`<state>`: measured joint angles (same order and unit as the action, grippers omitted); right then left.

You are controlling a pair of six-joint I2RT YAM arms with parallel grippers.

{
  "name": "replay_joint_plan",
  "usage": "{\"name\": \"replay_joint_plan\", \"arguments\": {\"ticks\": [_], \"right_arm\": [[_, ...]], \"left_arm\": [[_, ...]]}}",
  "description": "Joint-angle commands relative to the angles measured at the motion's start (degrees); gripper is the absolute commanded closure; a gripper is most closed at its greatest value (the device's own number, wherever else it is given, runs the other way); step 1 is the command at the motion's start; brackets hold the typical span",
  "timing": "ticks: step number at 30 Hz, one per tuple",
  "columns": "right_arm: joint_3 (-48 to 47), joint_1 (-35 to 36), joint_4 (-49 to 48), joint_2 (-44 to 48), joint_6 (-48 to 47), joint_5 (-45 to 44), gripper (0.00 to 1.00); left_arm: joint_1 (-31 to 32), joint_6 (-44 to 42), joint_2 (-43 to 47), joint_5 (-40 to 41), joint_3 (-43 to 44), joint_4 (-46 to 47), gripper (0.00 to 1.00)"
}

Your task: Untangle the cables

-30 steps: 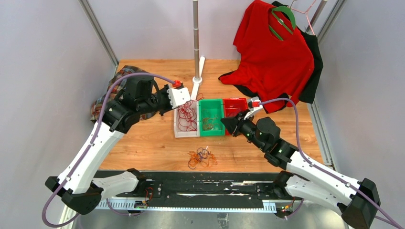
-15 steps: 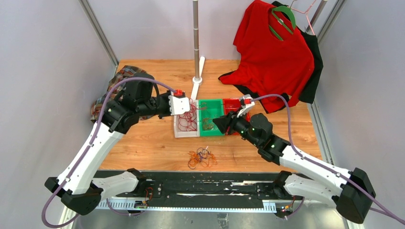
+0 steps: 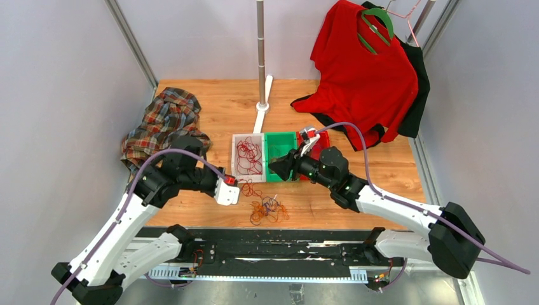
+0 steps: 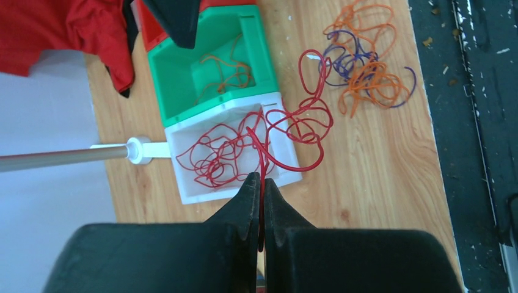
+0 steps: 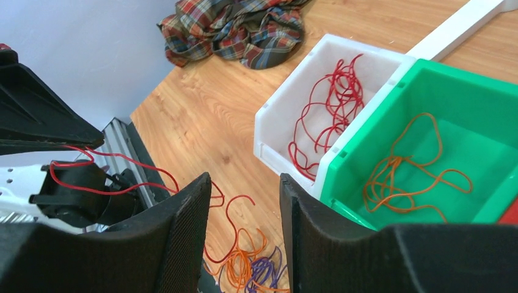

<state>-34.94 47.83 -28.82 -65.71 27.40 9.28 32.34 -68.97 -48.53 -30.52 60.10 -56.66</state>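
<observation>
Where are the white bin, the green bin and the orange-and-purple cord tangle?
white bin (image 3: 234,157): overhead view, its left wall
green bin (image 3: 280,134): overhead view, its far rim
orange-and-purple cord tangle (image 3: 267,210): overhead view, middle of the heap

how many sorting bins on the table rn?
3, in a row: white bin at left holding red cables, green bin in the middle holding orange cables, red bin at right, largely covered by the right arm; none seems hidden outright.

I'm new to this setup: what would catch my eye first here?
A red shirt hangs bright at the back right. In the middle, the left claw pinches a red cable hanging clear of the white bin, and an orange and purple tangle lies on the table toward its near edge.
</observation>
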Motion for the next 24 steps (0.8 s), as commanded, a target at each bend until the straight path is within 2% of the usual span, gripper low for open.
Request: {"name": "replay_joint_plan", "arguments": {"ticks": [1, 7, 12, 19, 24], "right_arm": [[1.7, -0.5, -3.8, -1.7, 0.4, 5.3, 0.55], [3.1, -0.4, -6.6, -4.6, 1.4, 6.8, 0.58], [3.2, -0.5, -7.7, -7.3, 1.6, 7.2, 0.6], [3.9, -0.4, -7.8, -7.3, 1.1, 4.1, 0.61], [4.6, -0.5, -6.0, -6.2, 0.9, 0.1, 0.61]], "left_arm": [[0.0, -5.6, 3.7, -2.9, -3.6, 0.0, 1.0], [0.0, -10.8, 7.1, 0.2, -8.4, 0.1, 1.0], [0.0, -5.7, 7.0, 5.5, -9.6, 8.6, 1.0], [-0.1, 0.5, -0.2, 17.0, -9.8, 23.8, 1.0], [-1.4, -2.8, -8.0, 21.0, -10.4, 28.4, 1.0]]}}
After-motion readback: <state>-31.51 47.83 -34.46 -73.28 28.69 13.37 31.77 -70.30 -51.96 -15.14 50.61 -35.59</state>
